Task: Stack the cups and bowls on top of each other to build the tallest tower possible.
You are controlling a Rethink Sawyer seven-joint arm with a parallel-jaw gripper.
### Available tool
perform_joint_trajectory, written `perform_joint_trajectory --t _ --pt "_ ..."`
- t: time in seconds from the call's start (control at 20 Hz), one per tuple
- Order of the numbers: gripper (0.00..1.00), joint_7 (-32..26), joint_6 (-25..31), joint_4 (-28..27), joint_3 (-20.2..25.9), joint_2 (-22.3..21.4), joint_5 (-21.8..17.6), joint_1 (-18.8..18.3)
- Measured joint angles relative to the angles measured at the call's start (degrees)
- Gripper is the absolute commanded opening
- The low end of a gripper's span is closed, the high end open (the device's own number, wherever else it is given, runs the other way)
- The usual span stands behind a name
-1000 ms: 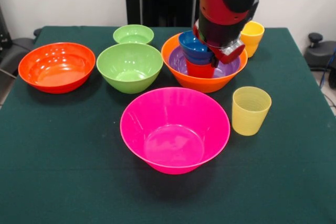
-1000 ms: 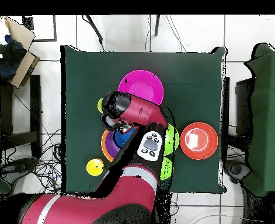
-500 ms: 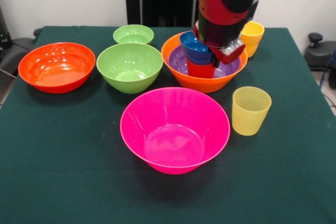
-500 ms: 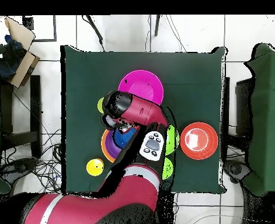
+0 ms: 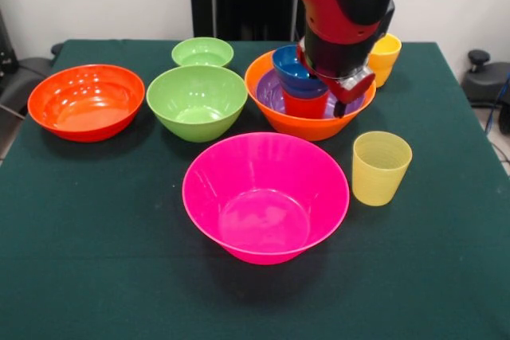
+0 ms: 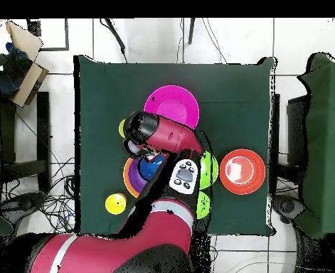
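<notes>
My gripper (image 5: pixel 341 95), fingers now opened, has edged sideways off the small blue bowl (image 5: pixel 293 69), apparently left crowning the tower (image 5: pixel 307 109) near the table's (image 5: pixel 96 236) far edge.

We see the tower (image 5: pixel 309 105) right under the gripper (image 5: pixel 341 93): orange bowl, purple bowl, red-orange cup, blue bowl seemingly tilted on top. Loose bowls (image 5: pixel 265 197) and yellow cups (image 5: pixel 380 167) lie around it.

Counter (image 5: pixel 96 276) covered in dark green cloth, filling most of the front view. White tiled floor (image 6: pixel 227 32) surrounds it in the overhead view. Cardboard box (image 6: pixel 24 60) at upper left of that view. Loose cables (image 6: pixel 52 202) lie on the floor at lower left. Dark green furniture (image 6: pixel 326 142) at the right edge.
</notes>
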Motion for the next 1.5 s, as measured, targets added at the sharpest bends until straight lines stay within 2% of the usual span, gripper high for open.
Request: perform_joint_trajectory --t 1.5 --pt "1.00 0.0 -0.5 -0.2 1.1 0.0 -0.3 0.6"
